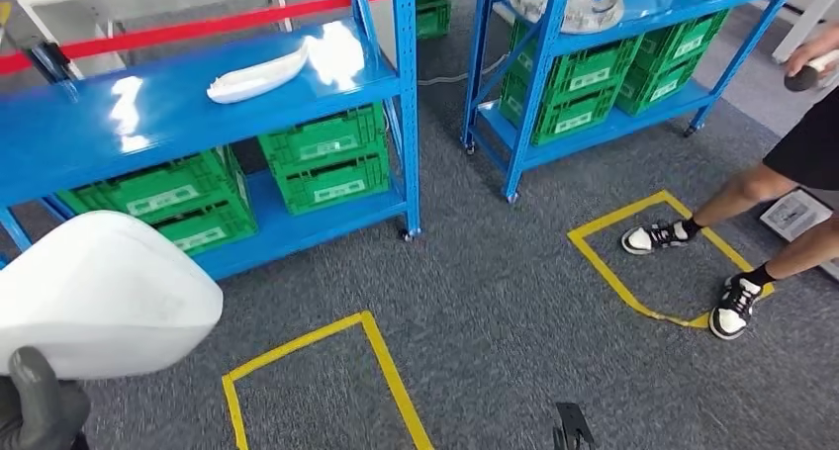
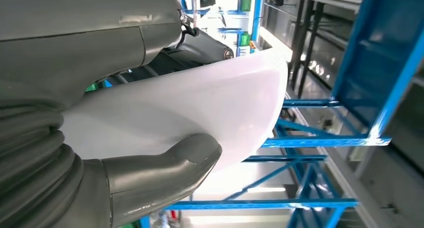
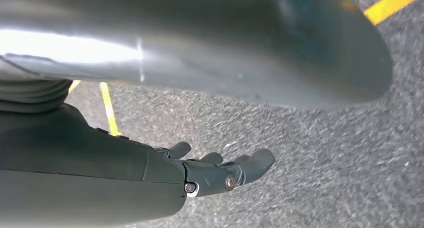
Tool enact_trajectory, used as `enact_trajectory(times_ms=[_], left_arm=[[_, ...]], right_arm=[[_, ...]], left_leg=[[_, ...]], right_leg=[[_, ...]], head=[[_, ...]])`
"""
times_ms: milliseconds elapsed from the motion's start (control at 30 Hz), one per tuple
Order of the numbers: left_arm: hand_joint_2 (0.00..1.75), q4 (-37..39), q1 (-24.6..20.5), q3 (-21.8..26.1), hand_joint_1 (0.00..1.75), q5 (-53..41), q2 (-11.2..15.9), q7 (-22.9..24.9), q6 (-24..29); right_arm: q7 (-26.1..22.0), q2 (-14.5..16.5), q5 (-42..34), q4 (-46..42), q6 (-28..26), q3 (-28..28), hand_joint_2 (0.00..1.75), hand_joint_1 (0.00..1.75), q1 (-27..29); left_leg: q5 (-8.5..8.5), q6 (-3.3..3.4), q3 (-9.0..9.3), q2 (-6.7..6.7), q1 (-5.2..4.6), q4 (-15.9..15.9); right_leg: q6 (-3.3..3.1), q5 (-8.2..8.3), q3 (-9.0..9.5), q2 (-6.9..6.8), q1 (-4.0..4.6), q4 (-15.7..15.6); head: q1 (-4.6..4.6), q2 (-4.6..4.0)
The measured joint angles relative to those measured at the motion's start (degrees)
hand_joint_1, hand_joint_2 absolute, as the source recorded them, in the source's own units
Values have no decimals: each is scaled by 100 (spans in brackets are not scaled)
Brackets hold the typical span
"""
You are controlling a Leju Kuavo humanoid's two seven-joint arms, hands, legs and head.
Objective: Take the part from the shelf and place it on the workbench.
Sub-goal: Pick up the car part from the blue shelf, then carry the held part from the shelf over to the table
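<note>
Two blue steel shelf racks (image 1: 396, 84) fill the upper half of the head view, green plastic crates (image 1: 326, 158) stacked on their lower tiers, and a second white moulded part (image 1: 259, 77) lies on the top deck of the left rack, upper left of centre. At the lower left corner the left hand (image 1: 40, 405) grips the large white smooth-shelled plastic part (image 1: 99, 292), already off the shelf and carried over the grey carpet. Yellow tape squares (image 1: 307, 371) mark the floor at bottom centre and at right, where a person's legs in black-and-white sneakers (image 1: 693, 272) stand on the tape. In the left wrist view the grey thumb (image 2: 170, 165) presses one face of the white shell and darker fingers clamp the other; the hold sits near one edge, so I judge the glossy part could slip or swing as the robot turns — and it could clip a rack post or the person close by. In the right wrist view the right hand (image 3: 215, 170) hangs over carpet, fingers loosely spread, holding nothing. Crate labels are white but too small to read.
</note>
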Motion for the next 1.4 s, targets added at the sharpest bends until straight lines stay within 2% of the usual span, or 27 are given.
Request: enact_trajectory(times_ms=[67, 133, 200, 233, 267, 300, 367, 433, 467, 533, 567, 600, 700, 733, 767, 800, 867, 933, 1000, 1067, 1100, 1133, 1200, 1267, 1300, 1333, 1400], left_arm=[[175, 25, 6, 33, 175, 27, -18, -4, -28], [175, 52, 19, 43, 175, 59, -45, -1, -56], [175, 71, 68, 43, 175, 117, -68, 14, -94], [175, 77, 105, 43, 175, 150, -78, 21, -119], [175, 79, 147, 43, 175, 178, -85, 25, -139], [175, 78, 189, 44, 175, 197, -90, 24, -152], [175, 66, 262, 49, 175, 207, -99, 8, -155], [175, 25, 324, 73, 175, 208, -113, -10, -143], [175, 2, 351, 90, 175, 214, -121, -17, -137], [175, -33, 405, 131, 175, 264, -140, -27, -143], [175, -40, 436, 157, 175, 300, -149, -29, -152], [175, -44, 467, 183, 175, 336, -158, -28, -163], [175, -38, 530, 221, 175, 383, -172, -27, -209], [175, -29, 540, 222, 175, 394, -173, -27, -232], [175, -17, 548, 222, 175, 410, -174, -26, -256], [175, -2, 551, 222, 175, 432, -174, -26, -279], [175, 28, 545, 222, 175, 483, -174, -25, -326], [175, 50, 523, 221, 175, 507, -175, -22, -363], [175, 68, 508, 220, 175, 425, -178, -24, -358], [175, 83, 510, 220, 175, 301, -180, -16, -317], [175, 87, 513, 220, 175, 269, -181, -4, -301], [175, 92, 512, 220, 175, 266, -182, 9, -293], [175, 108, 513, 220, 175, 294, -183, 25, -290], [175, 123, 514, 220, 175, 310, -181, 27, -287], [175, 127, 513, 220, 175, 301, -181, 27, -285], [175, 128, 507, 220, 175, 282, -180, 27, -283], [175, 129, 470, 220, 175, 211, -179, 27, -276]], right_arm=[[-25, -27, -31, 0, 4, 0, 0, 0, 5], [-26, -45, -84, 0, -4, -1, 0, 0, 7], [18, -53, -148, 0, -32, -12, 0, 0, 5], [54, -57, -185, 0, -54, -26, 0, 0, 4], [97, -61, -214, 0, -80, -45, 0, 0, 5], [152, -62, -230, 0, -107, -64, 0, 0, 6], [277, -65, -227, -2, -157, -86, 0, 0, 5], [388, -68, -187, -9, -193, -90, 0, 0, -2], [415, -71, -164, -12, -201, -90, 0, 0, -2], [384, -81, -133, -13, -199, -90, 0, 0, 4], [329, -89, -127, -14, -186, -90, 0, 0, 4], [258, -103, -127, -16, -171, -90, 0, 0, 2], [37, -152, -126, -24, -129, -92, 0, 0, -2], [-37, -166, -127, -24, -111, -92, 0, 0, -1], [-105, -178, -130, -25, -90, -92, 0, 0, -1], [-171, -187, -134, -25, -69, -92, 0, 0, -2], [-291, -195, -142, -26, -43, -92, 0, 0, -7], [-372, -195, -131, -26, -35, -91, 0, 0, -13], [-343, -195, -70, -25, -59, -89, 0, 0, -17], [-242, -194, 11, -24, -116, -83, 0, 0, -9], [-195, -189, 42, -24, -146, -79, 0, 0, -1], [-159, -183, 62, -24, -169, -76, 0, 0, 6], [-115, -172, 76, -24, -192, -75, 0, 0, 11], [-71, -171, 63, -24, -193, -75, 0, 0, 13], [-34, -171, 51, -24, -196, -75, 0, 0, 14], [16, -171, 40, -24, -206, -75, 0, 0, 14], [119, -169, 17, -24, -247, -75, 0, 0, 12]], left_leg=[[129, 118, -122, 17, 4, 4], [288, 212, -291, 34, 20, -8], [439, 238, -477, 40, 13, 7], [513, 235, -578, 44, 10, 27], [586, 229, -687, 48, 7, 56], [653, 218, -797, 51, 5, 92], [764, 180, -1005, 53, 3, 173], [856, 121, -1127, 59, -10, 238], [905, 86, -1151, 64, -11, 246], [999, 11, -1176, 65, -2, 214], [957, -21, -1208, 55, 6, 234], [803, -52, -1269, 42, 12, 334], [-48, -122, -1509, 18, 32, 1227], [-190, -136, -1537, 18, 35, 1557], [-175, -140, -1500, 18, 36, 1767], [-39, -137, -1380, 17, 36, 1807], [252, -99, -860, 16, 33, 1337], [129, -35, -199, 18, 8, 469], [-81, 39, 85, 21, -26, -25], [-23, 131, 25, 16, -26, -77], [37, 176, -20, 7, -19, -83], [102, 213, -74, -2, -9, -90], [204, 247, -199, -35, -9, -79], [287, 242, -311, -97, -16, -44], [319, 229, -363, -143, -17, -15], [342, 214, -408, -194, -17, 19], [371, 178, -505, -295, -15, 100]], right_leg=[[78, -68, -51, 7, -20, 42], [125, -569, -189, 21, -31, 431], [150, -1129, -328, 27, -29, 1141], [157, -1219, -342, 29, -29, 1450], [157, -1160, -290, 29, -29, 1624], [149, -1006, -149, 30, -29, 1610], [108, -796, 419, 35, -25, 1005], [56, -940, 966, 48, -1, 195], [31, -1029, 1084, 52, 17, -30], [-26, -992, 1049, 43, 25, -122], [-69, -930, 1006, 30, 16, -133], [-114, -854, 944, 17, 3, -150], [-172, -620, 671, -10, -4, -159], [-167, -542, 572, -16, -2, -147], [-159, -466, 466, -22, 0, -130], [-149, -393, 360, -28, 1, -108], [-117, -267, 165, -32, 1, -59], [-64, -176, 50, -29, 13, -13], [14, -83, 21, -32, 13, -11], [99, -24, 0, -36, -7, -21], [135, -106, -49, -27, -14, 70], [166, -278, -137, -14, -22, 280], [209, -787, -392, 10, -30, 1020], [226, -1073, -496, 18, -29, 1571], [220, -1060, -389, 27, -29, 1544], [204, -950, -163, 57, -28, 1269], [140, -739, 386, 263, -28, 442]], head=[[-24, 0], [-20, 0], [-12, -1], [-12, -1], [-11, -1], [-9, 0], [-6, 0], [-5, 0], [-2, 0], [4, 0], [5, 0], [2, 0], [-3, 0], [-3, 0], [-3, 0], [-3, 0], [-2, 0], [-1, 0], [0, -1], [-4, -1], [-2, 0], [-1, 0], [6, 0], [6, 0], [6, 0], [7, 0], [5, 0]])
